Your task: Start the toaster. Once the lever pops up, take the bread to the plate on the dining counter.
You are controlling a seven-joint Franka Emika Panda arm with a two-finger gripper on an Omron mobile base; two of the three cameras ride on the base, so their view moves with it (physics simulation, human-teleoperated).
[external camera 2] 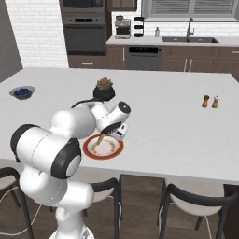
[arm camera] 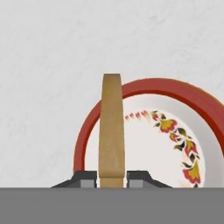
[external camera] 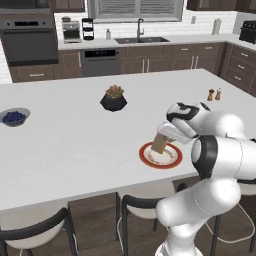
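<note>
The tan-brown bread [arm camera: 111,131] slice stands edge-on between my two dark fingertips [arm camera: 86,179], so my gripper [arm camera: 111,180] is shut on it. It hangs just over the left part of the red-rimmed plate [arm camera: 173,87] with a flower pattern. On the white dining counter [external camera: 65,145] the plate [external camera: 167,162] lies near the front edge, with the bread [external camera: 160,143] tilted above it under my gripper [external camera: 164,135]. From the right side the bread [external camera 2: 100,139] reaches down to the plate [external camera 2: 109,153]. The toaster is out of view.
A dark pot with a plant [external camera: 113,98] stands mid-counter, a bowl of blue berries [external camera: 14,117] at the left, salt and pepper shakers [external camera: 214,94] at the right. Dark chairs [external camera: 140,205] line the near edge. Oven and sink fill the back wall.
</note>
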